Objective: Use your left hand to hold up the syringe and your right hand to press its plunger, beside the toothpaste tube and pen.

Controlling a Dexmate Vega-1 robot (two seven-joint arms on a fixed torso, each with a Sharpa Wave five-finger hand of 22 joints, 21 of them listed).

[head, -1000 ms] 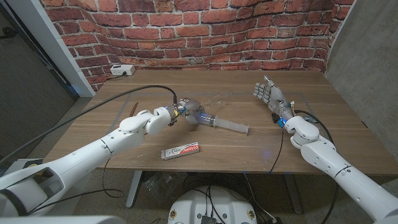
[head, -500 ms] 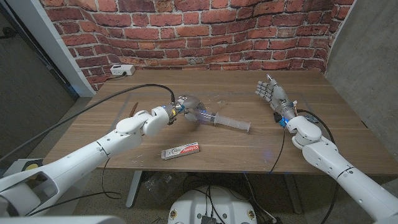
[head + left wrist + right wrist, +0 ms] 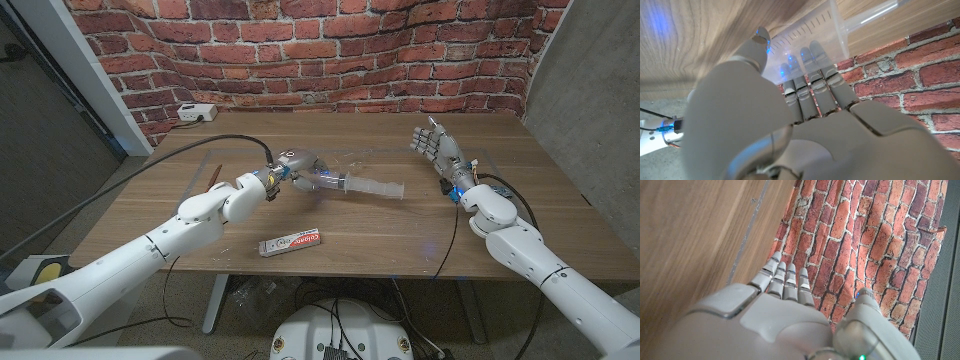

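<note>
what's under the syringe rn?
Bare table under the syringe, which the left hand holds lifted, roughly level. The toothpaste tube lies nearer the front edge, not beneath it. The hand covers the barrel's gripped end.

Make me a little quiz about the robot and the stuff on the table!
1. True or false: the left hand holds the syringe.
2. Which lies nearest the table's front edge? A) toothpaste tube B) pen C) white box
3. Fill in: the right hand's fingers are spread and hold ____.

Key: 1 true; 2 A; 3 nothing.
</note>
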